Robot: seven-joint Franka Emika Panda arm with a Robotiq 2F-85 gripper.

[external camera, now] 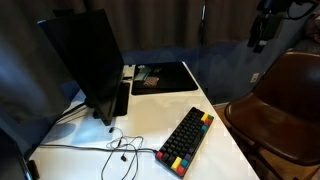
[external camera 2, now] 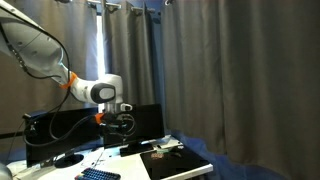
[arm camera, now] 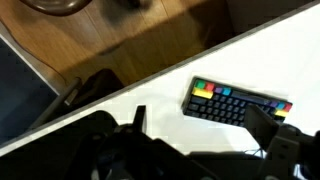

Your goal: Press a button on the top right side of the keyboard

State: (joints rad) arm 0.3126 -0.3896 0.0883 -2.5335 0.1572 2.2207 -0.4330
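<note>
The compact black keyboard [external camera: 186, 140] lies diagonally on the white table [external camera: 215, 155] near its front edge, with red, yellow and green keys at its ends. It shows in the wrist view [arm camera: 236, 105] at the right, and only partly at the bottom edge of an exterior view [external camera 2: 100, 174]. My gripper [arm camera: 200, 128] is open and empty, with its two dark fingers spread wide. It hangs high above the table [external camera 2: 118, 128], well clear of the keyboard. In an exterior view it is a dark shape at the top right [external camera: 262, 25].
A dark monitor [external camera: 85, 60] stands at the table's back left. A flat black mat [external camera: 160, 77] lies behind the keyboard, with small objects on it [external camera 2: 163, 150]. Thin cables [external camera: 120, 150] trail left of the keyboard. A brown chair [external camera: 285, 100] stands beside the table's right edge.
</note>
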